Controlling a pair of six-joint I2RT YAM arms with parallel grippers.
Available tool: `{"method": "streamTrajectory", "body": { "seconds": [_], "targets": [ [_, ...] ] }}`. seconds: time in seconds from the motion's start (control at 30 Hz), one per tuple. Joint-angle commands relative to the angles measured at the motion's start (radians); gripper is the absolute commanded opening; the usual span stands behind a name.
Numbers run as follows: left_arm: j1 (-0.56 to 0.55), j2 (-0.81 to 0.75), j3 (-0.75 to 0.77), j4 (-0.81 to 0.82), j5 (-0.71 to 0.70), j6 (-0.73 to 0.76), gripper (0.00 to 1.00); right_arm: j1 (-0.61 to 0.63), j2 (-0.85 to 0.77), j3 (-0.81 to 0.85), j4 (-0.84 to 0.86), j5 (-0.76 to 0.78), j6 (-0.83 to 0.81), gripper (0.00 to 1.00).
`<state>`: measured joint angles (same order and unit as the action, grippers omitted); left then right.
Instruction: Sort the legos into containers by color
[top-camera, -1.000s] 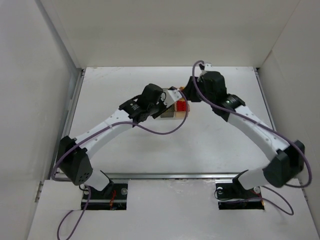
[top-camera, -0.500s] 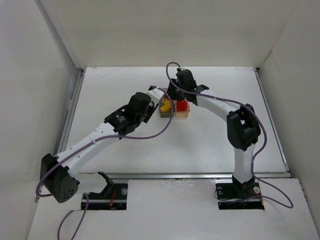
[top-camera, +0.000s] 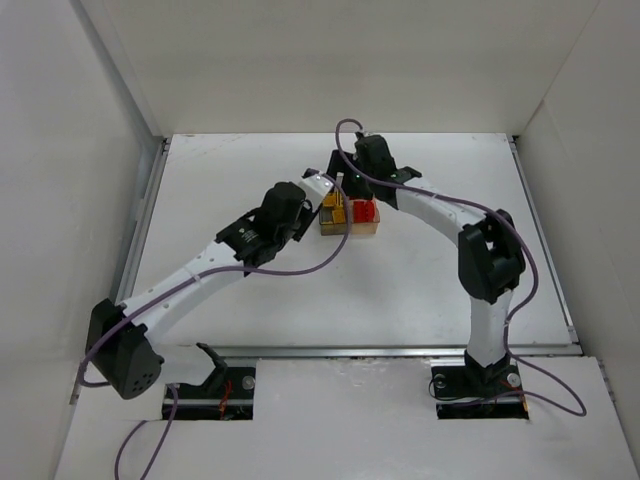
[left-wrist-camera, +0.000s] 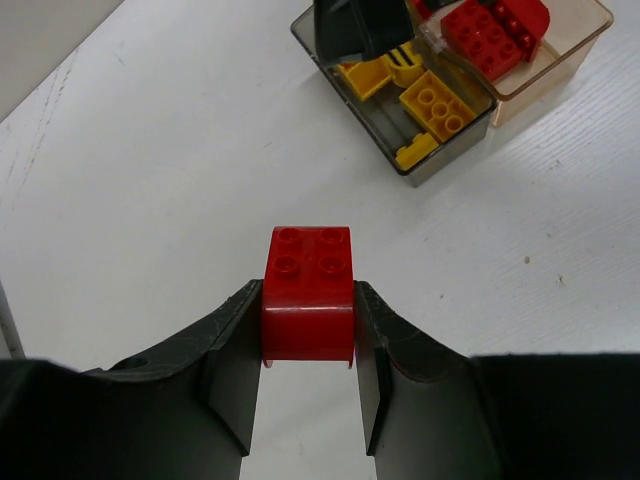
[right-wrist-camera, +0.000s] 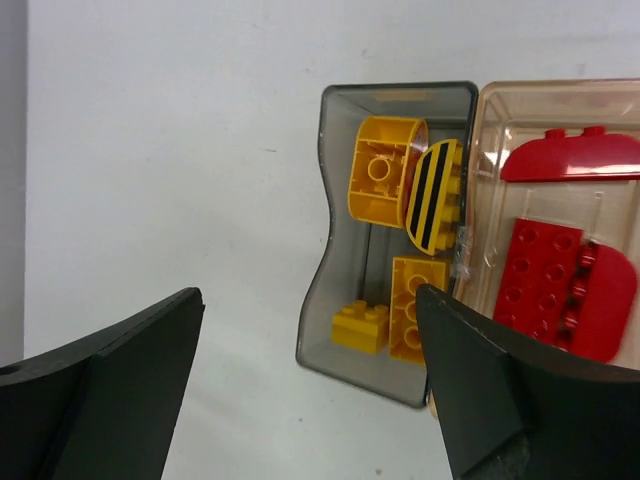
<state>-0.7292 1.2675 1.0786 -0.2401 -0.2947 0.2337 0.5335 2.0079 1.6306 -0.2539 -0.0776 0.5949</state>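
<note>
Red brick (left-wrist-camera: 308, 292) clamped in left gripper (left-wrist-camera: 308, 340), short of grey bin (right-wrist-camera: 318, 320). Right gripper (right-wrist-camera: 300, 390) spread wide, empty, above it. Collision risked on approach; brick could be misdropped among yellows (right-wrist-camera: 418, 290), not in orange bin (right-wrist-camera: 540, 110).

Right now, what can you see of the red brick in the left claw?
The red brick is a glossy plastic two-by-two block with four round studs on its upper face. The left claw is shut on it, one dark finger flat against each side wall. It sits square between them, not tilted, over the white table, well short of the grey bin and the orange-tan bin. It does not touch the table.
</note>
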Motion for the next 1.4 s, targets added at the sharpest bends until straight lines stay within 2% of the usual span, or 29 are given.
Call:
{"method": "streamTrajectory", "body": {
  "seconds": [0.0,0.1,0.13,0.2,0.3,0.4,0.5,0.6,0.8,0.93,0.97,1.07,1.1,1.27,1.37],
  "targets": [
    [0.005,0.073,0.075,0.081,0.072,0.009,0.0,-0.015,-0.187,-0.012,0.05,0.053,-0.041,0.92],
    [0.014,0.194,0.244,0.081,0.15,-0.019,0.0,-0.069,-0.291,-0.06,0.05,0.091,-0.061,0.92],
    [0.014,0.232,0.245,0.081,0.169,-0.037,0.0,-0.088,-0.316,-0.075,0.05,0.104,-0.061,0.92],
    [0.024,0.314,0.383,0.05,0.21,-0.074,0.0,-0.145,-0.381,-0.128,0.05,0.118,-0.076,0.92],
    [0.024,0.479,0.565,0.019,0.304,-0.119,0.0,-0.211,-0.428,-0.191,0.05,0.15,-0.125,0.92],
    [0.024,0.619,0.703,0.019,0.318,-0.145,0.0,-0.268,-0.457,-0.231,0.022,0.139,-0.156,0.92],
    [0.024,0.72,0.78,0.021,0.224,-0.157,0.0,-0.302,-0.495,-0.293,0.022,0.124,-0.165,0.92],
    [0.024,0.759,0.781,0.082,0.171,-0.148,0.0,-0.329,-0.52,-0.345,0.022,0.113,-0.165,0.92],
    [0.024,0.811,0.741,0.169,0.224,-0.257,0.0,-0.365,-0.552,-0.394,0.013,0.091,-0.184,0.92],
    [0.024,0.859,0.731,0.157,0.235,-0.289,0.22,-0.365,-0.561,-0.405,0.013,0.091,-0.195,0.92],
    [0.024,0.859,0.731,0.148,0.214,-0.315,0.37,-0.365,-0.561,-0.405,0.013,0.091,-0.195,0.92],
    [0.033,0.869,0.751,0.067,0.175,-0.372,0.53,-0.365,-0.571,-0.405,0.002,0.091,-0.195,0.93],
    [0.033,0.869,0.762,0.049,0.192,-0.381,0.62,-0.365,-0.581,-0.405,-0.007,0.091,-0.195,0.93],
    [0.033,0.834,0.78,-0.057,0.276,-0.464,0.83,-0.365,-0.635,-0.394,-0.039,0.117,-0.204,0.93],
    [0.033,0.779,0.84,-0.125,0.307,-0.478,0.84,-0.374,-0.672,-0.385,-0.068,0.143,-0.204,0.93]
  ]
}}
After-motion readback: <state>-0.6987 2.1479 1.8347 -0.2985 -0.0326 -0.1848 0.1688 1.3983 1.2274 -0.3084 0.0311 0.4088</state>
